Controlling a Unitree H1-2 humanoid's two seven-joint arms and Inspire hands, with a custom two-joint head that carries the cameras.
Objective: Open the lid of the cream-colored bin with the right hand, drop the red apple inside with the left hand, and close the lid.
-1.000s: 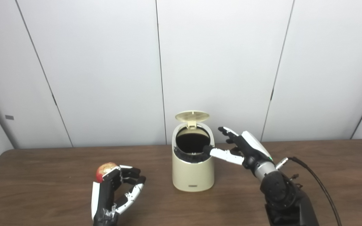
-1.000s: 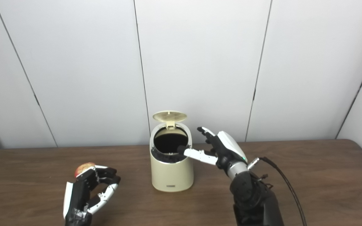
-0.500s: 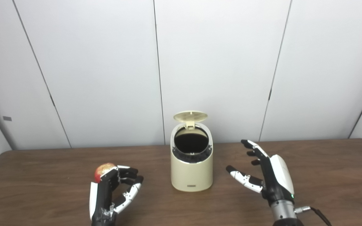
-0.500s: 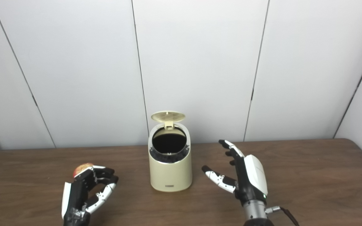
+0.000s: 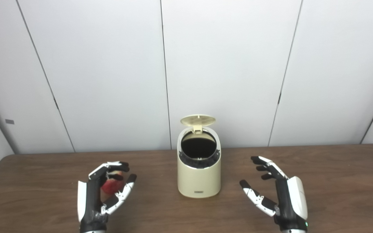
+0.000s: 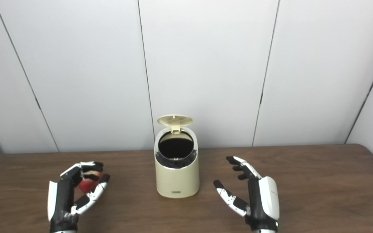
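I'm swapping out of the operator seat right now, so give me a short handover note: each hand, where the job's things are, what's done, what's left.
Left hand: fingers part curled above the red apple on the table, left of the bin; holding nothing.
Right hand: open, holding nothing, right of the bin, clear of it.
Cream-colored bin: upright mid-table, lid tipped up at the back, mouth open and dark.
Done: lid opened.
Left: lift the apple over the opening and drop it in, then close the lid.
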